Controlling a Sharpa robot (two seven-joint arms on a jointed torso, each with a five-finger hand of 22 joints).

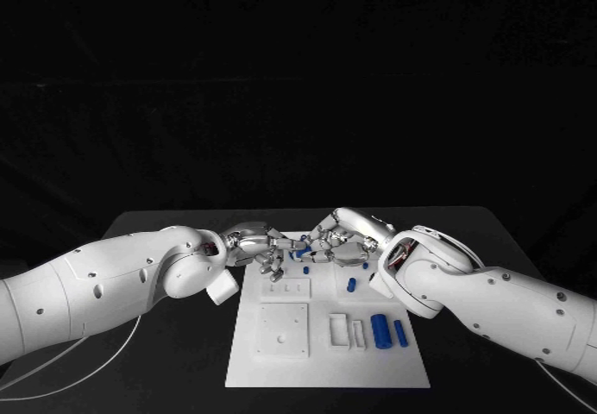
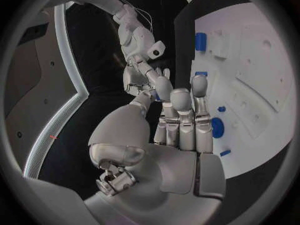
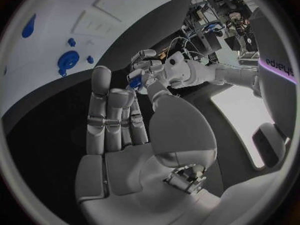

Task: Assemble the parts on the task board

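Head view: both white arms reach inward over the far end of the task board [image 1: 326,362], and the two silver hands meet there, close together above the board's far edge. The left hand [image 1: 258,244] comes in from the left with its fingers pointing toward the right hand [image 1: 338,237], which arches over from the right with fingers bent downward. Between them sits a small blue part [image 1: 303,250]; the fingers of both hands crowd round it, and from this view I cannot tell which hand bears it.

Left wrist view: the left hand [image 2: 169,135] has its fingers held straight and side by side, the thumb set off to one side. The right hand [image 2: 145,77] stands opposite, fingertips toward it, with a small blue piece [image 2: 157,98] at the meeting of the fingertips.

Right wrist view: the right hand [image 3: 134,130] also holds its fingers straight and together. The left hand [image 3: 153,70] faces it, and the blue piece [image 3: 135,80] lies at that hand's fingertips, apparently pinched there. The right hand's own grasp on it cannot be confirmed.

On the near right of the board, two blue cylinders [image 1: 388,331] lie side by side, long axes running from the near edge toward the far edge. A shorter blue part [image 1: 352,284] lies further up the board, aligned the same way. A round blue part [image 2: 216,127] lies on the board beside the left hand's fingers.
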